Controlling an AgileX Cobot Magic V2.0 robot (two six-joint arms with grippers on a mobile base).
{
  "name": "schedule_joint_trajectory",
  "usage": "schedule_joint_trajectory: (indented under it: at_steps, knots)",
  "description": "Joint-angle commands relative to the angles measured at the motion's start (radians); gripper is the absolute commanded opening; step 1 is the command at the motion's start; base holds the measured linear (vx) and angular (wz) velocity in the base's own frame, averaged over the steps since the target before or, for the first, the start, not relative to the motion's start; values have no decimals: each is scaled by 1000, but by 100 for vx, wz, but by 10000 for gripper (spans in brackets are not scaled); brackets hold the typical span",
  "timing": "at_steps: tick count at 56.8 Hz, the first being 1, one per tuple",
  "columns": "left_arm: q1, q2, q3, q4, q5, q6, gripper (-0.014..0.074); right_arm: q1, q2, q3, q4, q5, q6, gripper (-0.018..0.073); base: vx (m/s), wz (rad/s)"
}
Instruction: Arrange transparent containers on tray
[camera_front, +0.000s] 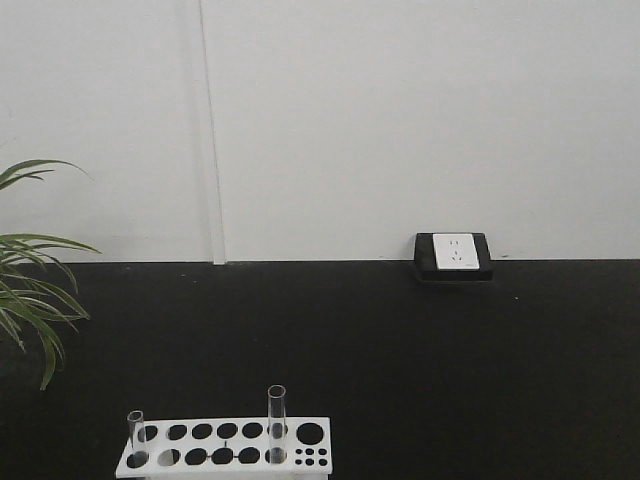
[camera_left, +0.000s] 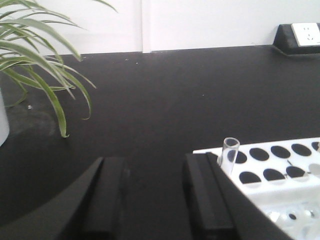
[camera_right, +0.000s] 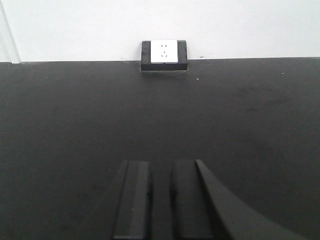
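- Fingers (camera_left: 107, 200) of the left gripper (camera_left: 152, 162) stand wide apart with nothing between them, low over the black worktop (camera_left: 160, 100).
- Just to their right is the nearest test tube (camera_left: 229, 156), upright in a corner hole of the white rack (camera_left: 280, 170). It is beside the gripper, not inside it.
- The right gripper (camera_right: 160, 162) shows its fingers (camera_right: 132, 200) drawn narrow, a slim gap left, holding nothing. Only bare worktop lies ahead of it.
- The front view shows two tubes in the rack: the corner one (camera_front: 136, 437) and a taller-standing one (camera_front: 277, 420) further right. The other holes are vacant.
- The step looks like the approach to a pick, left arm first.
- The next move likely calls for a shift right until the tube sits between the fingers. Then a gentle close on the glass and a straight lift, so the tube clears its hole without tipping the rack.
- The tray appears in no view, so how many tubes it holds cannot be told.
- Around the rack, a leafy plant (camera_front: 30, 290) hangs over the left side and could brush the left arm. A power socket (camera_front: 454, 255) sits at the wall, well clear.
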Motion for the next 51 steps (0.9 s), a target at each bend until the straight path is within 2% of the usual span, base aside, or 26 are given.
schedule_joint_trajectory:
  at_steps: [1,12,26,43,51]
  knots:
    - [1,57,-36,3,-154,-6,449,1,7,-35,-12,-89,-2,294,0,0]
    - [-3,202,-36,99,-258,-17,449,1,7,-35,-12,-89,-2,311,0,0]
    - [-86,380,-36,228,-474,-91,449,1,7,-35,-12,-89,-2,311,0,0]
    - [-105,549,-45,195,-662,-78,451,1,7,-35,-12,-89,-2,311,0,0]
    - [-105,610,-97,138,-669,-54,451,1,7,-35,-12,-89,-2,311,0,0]
